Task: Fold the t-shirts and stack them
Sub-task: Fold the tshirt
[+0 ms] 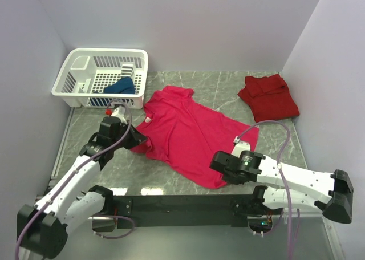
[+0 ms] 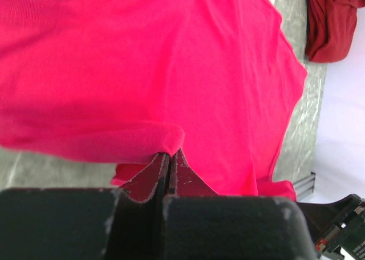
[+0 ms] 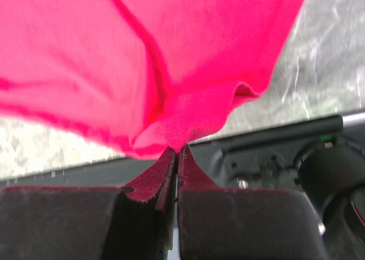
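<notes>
The magenta t-shirt (image 1: 191,129) is lying spread across the middle of the table (image 1: 228,86), its collar end pointing toward the left and its hem end toward the near right. The left gripper (image 2: 169,155) is pinching the cloth at the shirt's near-left edge, by the sleeve; its jaws are pressed together, with a rolled lip of fabric bunching just above the tips. The right gripper (image 3: 177,151) is clamping the near corner of the hem, jaws likewise closed tight on a puckered fold, and the cloth is draping away from the tips toward the table. The dark red t-shirt (image 1: 268,96) is sitting folded in a compact bundle at the far right of the table, well apart from the magenta one. The dark blue t-shirt (image 1: 120,87) is lying bunched inside the white lattice basket (image 1: 85,63) at the far left, just beside the magenta shirt's collar end.
</notes>
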Controlling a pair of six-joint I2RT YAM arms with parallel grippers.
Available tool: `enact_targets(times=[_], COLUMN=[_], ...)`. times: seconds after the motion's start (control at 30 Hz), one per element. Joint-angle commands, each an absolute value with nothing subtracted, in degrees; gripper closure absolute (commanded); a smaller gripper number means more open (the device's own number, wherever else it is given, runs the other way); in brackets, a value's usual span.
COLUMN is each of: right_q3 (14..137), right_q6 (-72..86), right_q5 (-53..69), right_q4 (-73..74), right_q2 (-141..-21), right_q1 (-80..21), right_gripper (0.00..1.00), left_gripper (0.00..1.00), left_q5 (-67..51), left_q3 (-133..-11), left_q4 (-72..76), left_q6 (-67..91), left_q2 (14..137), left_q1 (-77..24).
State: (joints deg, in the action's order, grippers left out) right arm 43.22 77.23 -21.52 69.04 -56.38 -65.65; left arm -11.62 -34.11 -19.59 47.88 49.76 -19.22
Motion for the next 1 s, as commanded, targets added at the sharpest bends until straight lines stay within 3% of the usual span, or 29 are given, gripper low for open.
enact_targets(times=[0.0,0.6,0.97], right_q3=[42.1,45.0,46.32], right_q6=[71.99,73.56,73.74], right_q5=[-26.01,-32.08,-33.57], right_q4=[62.32,76.37,76.55], right_q2=[-58.44,-62.14,-65.82], right_q1=[-61.62,-54.4,-53.0], right_gripper=[1.0,1.0,1.0], left_gripper=[1.0,0.99,0.99], left_q5=[-9.94,-10.02,-8.88], left_q3=[-38.14,-54.57,-62.22], left_q4=[-12.48,-7.82,-6.68], left_q6=[44.22,37.45,33.84], left_q2=[53.43,76.72,87.88], left_q1=[-19.34,-19.25,-19.25])
